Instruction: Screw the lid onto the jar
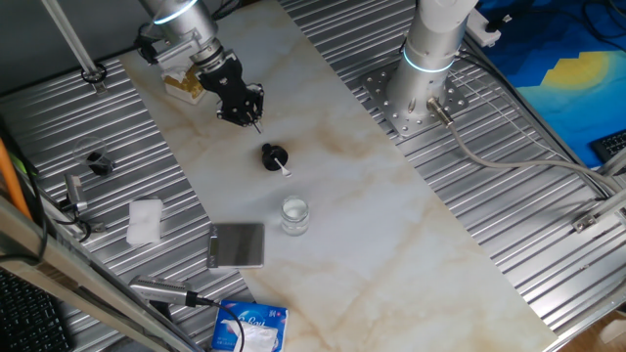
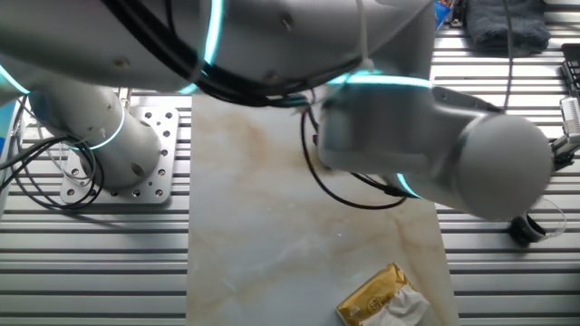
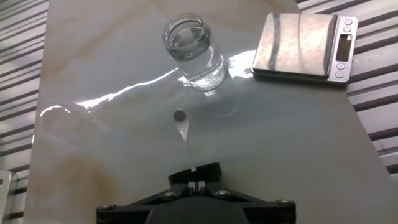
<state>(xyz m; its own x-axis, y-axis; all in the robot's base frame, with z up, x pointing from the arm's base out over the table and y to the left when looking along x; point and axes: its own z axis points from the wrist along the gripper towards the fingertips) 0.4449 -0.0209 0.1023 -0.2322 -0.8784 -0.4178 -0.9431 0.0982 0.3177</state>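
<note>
The arm leans over the pale marble table (image 1: 391, 225), with the gripper (image 1: 253, 121) pointing down above the round black lid (image 1: 272, 155), not touching it; whether the fingers are spread I cannot tell. The clear glass jar (image 1: 294, 215) stands upright beside the grey square scale (image 1: 237, 244).

On the table (image 1: 391, 235), the lid (image 1: 273, 156) lies between the gripper (image 1: 256, 123) and the jar (image 1: 294, 215).
</note>
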